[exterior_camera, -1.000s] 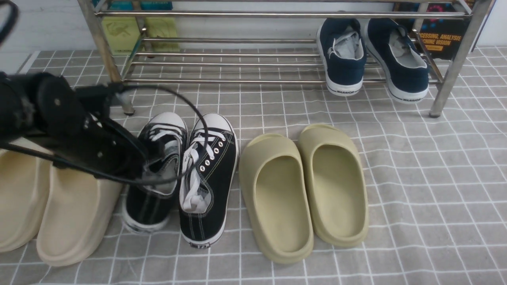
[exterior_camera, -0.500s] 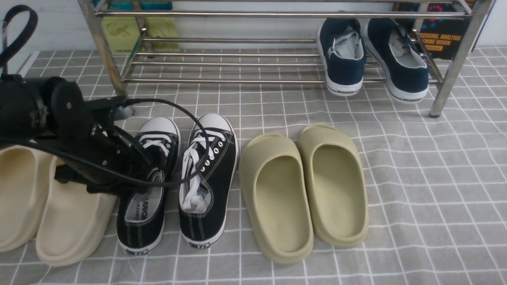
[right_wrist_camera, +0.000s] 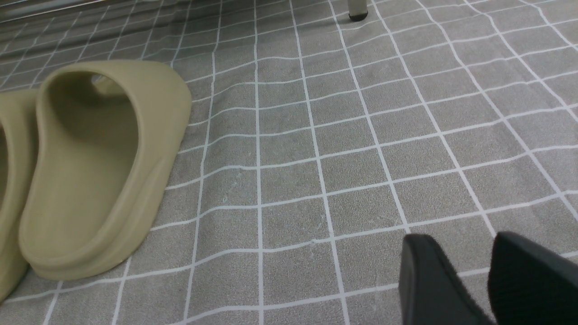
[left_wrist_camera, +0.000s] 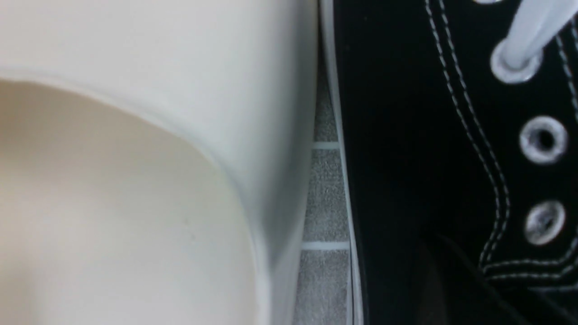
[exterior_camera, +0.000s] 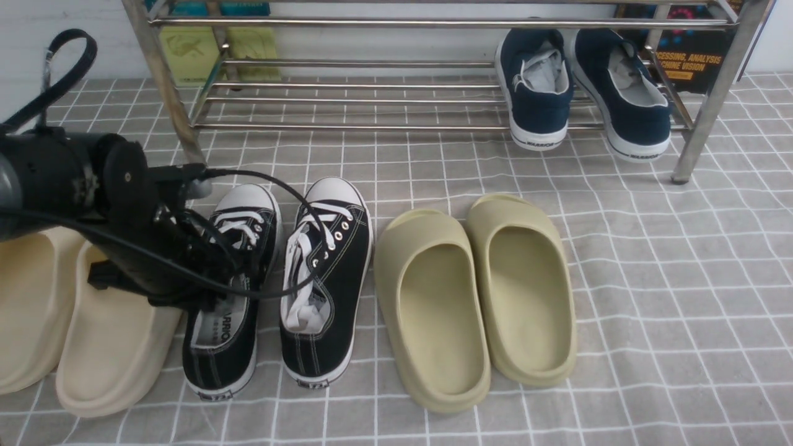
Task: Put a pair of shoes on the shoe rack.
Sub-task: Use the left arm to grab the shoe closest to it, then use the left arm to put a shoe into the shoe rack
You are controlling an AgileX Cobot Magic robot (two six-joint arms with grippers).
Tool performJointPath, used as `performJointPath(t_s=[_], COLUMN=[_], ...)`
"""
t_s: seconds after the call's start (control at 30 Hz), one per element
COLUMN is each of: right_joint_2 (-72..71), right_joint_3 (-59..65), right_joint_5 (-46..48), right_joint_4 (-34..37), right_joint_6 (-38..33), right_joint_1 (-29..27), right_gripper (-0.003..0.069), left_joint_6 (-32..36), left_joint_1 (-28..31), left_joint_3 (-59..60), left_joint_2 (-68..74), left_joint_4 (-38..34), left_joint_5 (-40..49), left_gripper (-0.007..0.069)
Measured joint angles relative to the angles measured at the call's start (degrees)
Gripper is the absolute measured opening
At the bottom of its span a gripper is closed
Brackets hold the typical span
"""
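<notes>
Two black shoes (exterior_camera: pixel 328 272) lie flat, side by side, on the grey mat (exterior_camera: pixel 650 279). They are not yet on the shoe rack (exterior_camera: pixel 347 127). Their toes point at the rack, which stands well in front of the left jaws, and their heels point back at the robot. The left arm (exterior_camera: pixel 68 179) is much the closer one. Its jaws sit right over the open top of the near shoe (exterior_camera: pixel 223 337), with a cream slipper (exterior_camera: pixel 118 334) just on their other side. Those jaws are closed tight, but the arm hides them, so I cannot tell if they pinch the shoe's edge. The right jaws are part open and hold nothing. They hang low over the mat, far off to the side, past the green slippers (exterior_camera: pixel 477 297). One second ago the near shoe was tipped up; now it lies flat.
</notes>
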Motion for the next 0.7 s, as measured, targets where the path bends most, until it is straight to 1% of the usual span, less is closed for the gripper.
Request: performJointPath(t_s=[0.2, 0.3, 0.33, 0.53, 0.7], right_joint_2=[0.0, 0.0, 0.0, 0.0, 0.0], right_joint_3=[0.0, 0.0, 0.0, 0.0, 0.0], right_joint_5=[0.0, 0.0, 0.0, 0.0, 0.0], right_joint_4=[0.0, 0.0, 0.0, 0.06, 0.06], right_joint_6=[0.0, 0.0, 0.0, 0.0, 0.0], right_joint_1=[0.0, 0.0, 0.0, 0.0, 0.0], right_gripper=[0.0239, 0.0239, 0.0239, 0.0239, 0.0239], left_joint_6=[-2.66, -2.66, -2.66, -2.68, -2.68], left_joint_1=[-0.05, -0.05, -0.05, -0.05, 0.02], left_joint_3=[-5.21, -8.49, -11.35, -20.36, -32.58], left_joint_2=[-7.85, -8.87, -8.42, -1.68, 10.62], left_joint_4=[-0.79, -0.73, -0.73, -0.41, -0.18], left_joint_5=[5.84, 6.06, 5.61, 5.04, 2.91], left_gripper=[-0.0002, -0.0002, -0.0002, -0.0002, -0.0002])
